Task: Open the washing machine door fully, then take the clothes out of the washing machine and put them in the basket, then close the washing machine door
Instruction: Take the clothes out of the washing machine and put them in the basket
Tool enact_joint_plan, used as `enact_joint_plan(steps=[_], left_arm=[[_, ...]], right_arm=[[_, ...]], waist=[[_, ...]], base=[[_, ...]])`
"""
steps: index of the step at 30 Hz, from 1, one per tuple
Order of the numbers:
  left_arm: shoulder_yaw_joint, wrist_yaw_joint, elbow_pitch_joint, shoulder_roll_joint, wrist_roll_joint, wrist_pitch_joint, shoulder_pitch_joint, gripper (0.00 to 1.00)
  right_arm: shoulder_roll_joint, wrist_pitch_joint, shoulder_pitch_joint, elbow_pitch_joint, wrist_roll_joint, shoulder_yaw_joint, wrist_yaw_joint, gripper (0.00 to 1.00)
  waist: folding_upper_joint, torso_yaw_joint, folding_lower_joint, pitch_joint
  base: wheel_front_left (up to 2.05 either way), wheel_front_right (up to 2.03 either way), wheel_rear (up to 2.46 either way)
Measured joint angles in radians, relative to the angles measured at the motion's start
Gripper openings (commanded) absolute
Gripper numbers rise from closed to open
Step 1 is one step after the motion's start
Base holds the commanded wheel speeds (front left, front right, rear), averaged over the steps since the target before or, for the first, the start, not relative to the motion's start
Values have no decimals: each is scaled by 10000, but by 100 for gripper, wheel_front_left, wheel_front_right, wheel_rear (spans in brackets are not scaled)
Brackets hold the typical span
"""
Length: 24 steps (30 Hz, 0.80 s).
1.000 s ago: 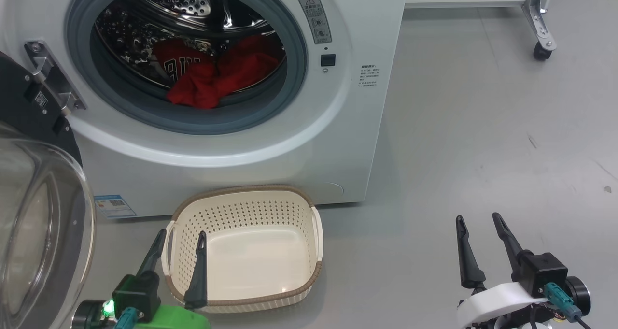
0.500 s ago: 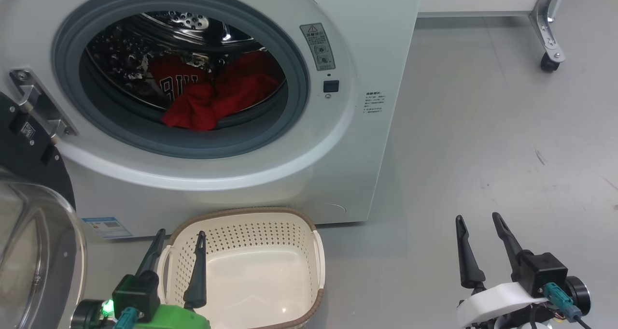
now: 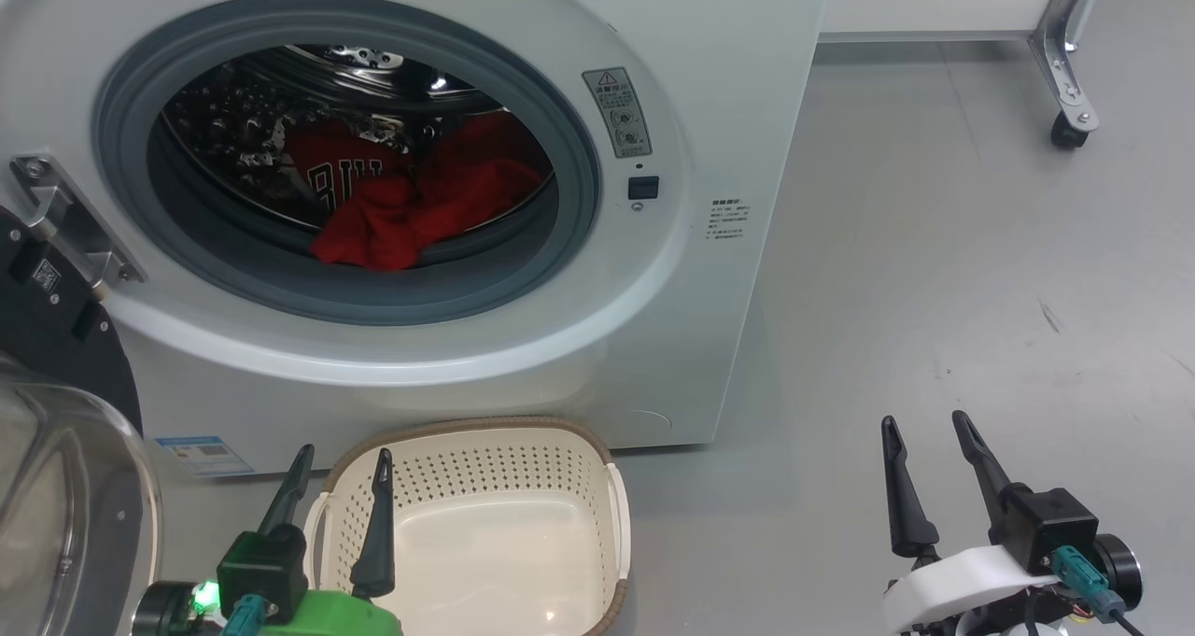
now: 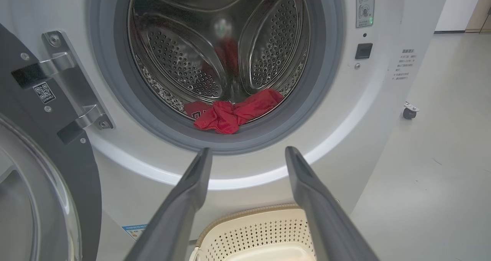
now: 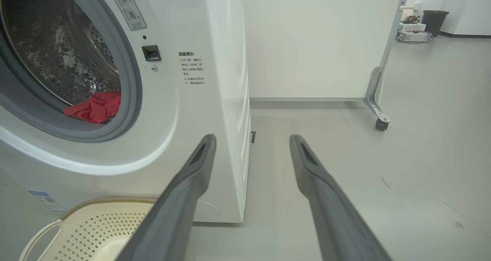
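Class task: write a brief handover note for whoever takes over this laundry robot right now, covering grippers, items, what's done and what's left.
Both open and empty: left gripper, right gripper.
Round glossy black washing machine door stands swung open at the left. Bright red clothes lie inside the big white washing machine. Cream perforated plastic basket sits empty in front.
Done: door open.
Left: clothes into basket, close door.

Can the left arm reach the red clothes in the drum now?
Probably yes: the washing machine door is swung aside, the left gripper is open, and nothing stands between it and the red clothes.
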Motion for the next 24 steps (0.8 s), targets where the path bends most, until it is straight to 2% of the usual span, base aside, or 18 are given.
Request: enact_joint_plan(steps=[15, 24], left_arm=[[12, 29, 111, -4, 4, 17, 0, 100], [-134, 19, 127, -13, -12, 412, -268, 100]], right_arm=[[4, 0, 0, 6, -61, -54, 69, 100], [-21, 0, -11, -127, -96, -50, 104, 100]], waist=[[0, -58, 0, 10], [0, -119, 0, 428]], base=[[0, 0, 0], [0, 0, 0]])
